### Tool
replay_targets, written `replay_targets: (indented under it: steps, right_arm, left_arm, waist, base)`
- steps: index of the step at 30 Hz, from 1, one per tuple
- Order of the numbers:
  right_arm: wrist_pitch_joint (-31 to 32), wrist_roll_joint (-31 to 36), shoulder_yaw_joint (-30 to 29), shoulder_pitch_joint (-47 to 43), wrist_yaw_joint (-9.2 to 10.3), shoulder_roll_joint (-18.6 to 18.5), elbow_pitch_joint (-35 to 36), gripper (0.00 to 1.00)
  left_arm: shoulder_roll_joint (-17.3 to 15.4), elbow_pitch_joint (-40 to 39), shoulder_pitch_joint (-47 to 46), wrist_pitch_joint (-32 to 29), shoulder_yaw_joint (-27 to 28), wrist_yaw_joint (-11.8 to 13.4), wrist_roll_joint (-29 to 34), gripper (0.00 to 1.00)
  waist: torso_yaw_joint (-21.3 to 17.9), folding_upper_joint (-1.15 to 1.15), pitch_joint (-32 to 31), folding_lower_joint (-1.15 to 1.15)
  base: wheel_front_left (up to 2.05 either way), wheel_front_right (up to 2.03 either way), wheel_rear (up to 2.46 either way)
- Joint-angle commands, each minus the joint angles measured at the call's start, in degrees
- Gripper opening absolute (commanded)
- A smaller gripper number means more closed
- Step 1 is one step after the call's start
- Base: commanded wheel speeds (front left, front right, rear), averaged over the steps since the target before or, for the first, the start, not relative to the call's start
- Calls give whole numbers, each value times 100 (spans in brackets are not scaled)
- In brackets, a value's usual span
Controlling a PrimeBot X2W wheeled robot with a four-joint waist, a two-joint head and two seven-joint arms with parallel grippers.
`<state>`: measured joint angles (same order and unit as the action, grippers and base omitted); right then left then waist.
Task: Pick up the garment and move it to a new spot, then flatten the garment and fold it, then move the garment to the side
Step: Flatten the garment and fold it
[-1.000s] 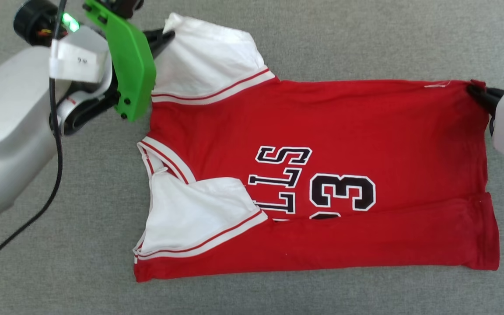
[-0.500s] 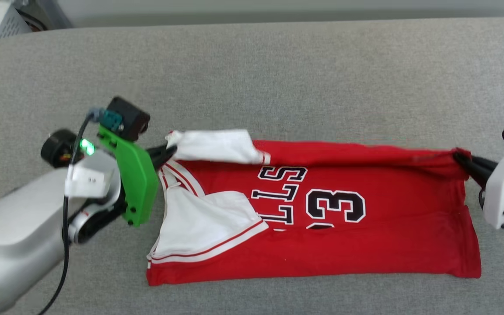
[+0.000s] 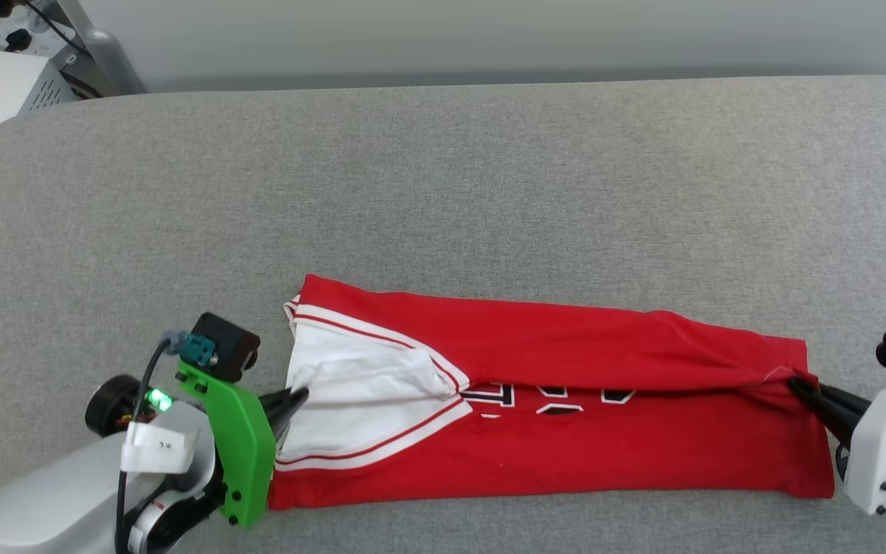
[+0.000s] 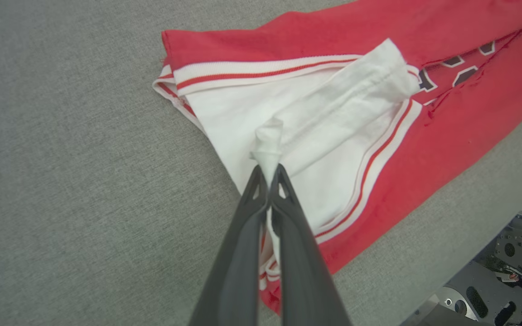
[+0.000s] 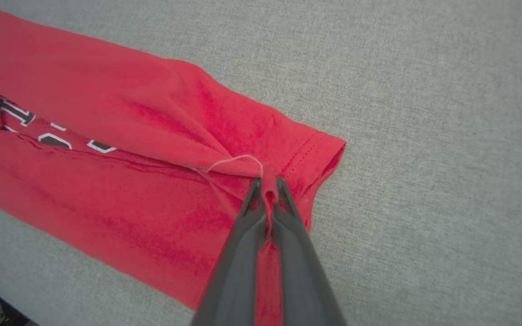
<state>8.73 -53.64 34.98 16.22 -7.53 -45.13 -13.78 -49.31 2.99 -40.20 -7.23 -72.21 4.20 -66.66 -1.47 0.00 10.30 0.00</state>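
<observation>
Left fingers [image 4: 243,235] closed, pinching a bunch of white sleeve [image 4: 268,136] at the shirt's left end. Right fingers [image 5: 245,235] closed too, nipping a red fold just by the hem [image 5: 329,149] at the right end.

Shirt [image 3: 604,454] lies on the grey table [image 3: 489,192], close to the near edge, drawn out left to right between the two pinches. The far long edge is laid over toward the near side and covers most of the print [image 3: 558,398]; only slivers of black and white show in the middle. Near long edge also looks turned in, so the shirt is a narrow red band.

Progress, as a guess: pick-up, move and flattening look done, and the lengthwise folds look about finished. Left to do: let go both ends, tidy the bunched sleeve, fold the band across, then shift it to the side. Sleeve may spring loose on release.
</observation>
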Motion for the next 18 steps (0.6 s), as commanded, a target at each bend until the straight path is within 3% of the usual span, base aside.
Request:
replay_targets:
  steps: [1, 13, 15, 16, 17, 18]
  right_arm:
    - [-31, 17, -79, -169, 4, 31, 51, 0]
    - [238, 168, -385, -657, 4, 337, -8, 0]
    - [271, 173, -428, -674, 4, 391, -11, 39]
    - [304, 179, -453, -695, 4, 411, 0, 100]
    - [352, 167, -484, -726, 4, 430, 18, 100]
    - [397, 155, -509, -757, 4, 436, 47, 100]
  left_arm:
    - [-52, 15, 175, 62, -7, 19, -66, 0]
    - [247, 437, 565, 187, -21, -20, -197, 0]
    - [296, 516, 583, 308, 15, -21, -190, 1]
    - [321, 546, 603, 415, 52, -6, -189, 48]
    - [333, 570, 623, 552, 96, 40, -161, 100]
    - [333, 583, 636, 659, 119, 95, -110, 100]
  waist:
    - [1, 0, 4, 0]
    - [34, 0, 159, 0]
    - [31, 0, 126, 0]
    - [28, 0, 95, 0]
    - [22, 0, 52, 0]
    - [20, 0, 20, 0]
  base:
    - [0, 0, 0]
    - [0, 0, 0]
    - [0, 0, 0]
    - [0, 0, 0]
    - [0, 0, 0]
    - [0, 0, 0]
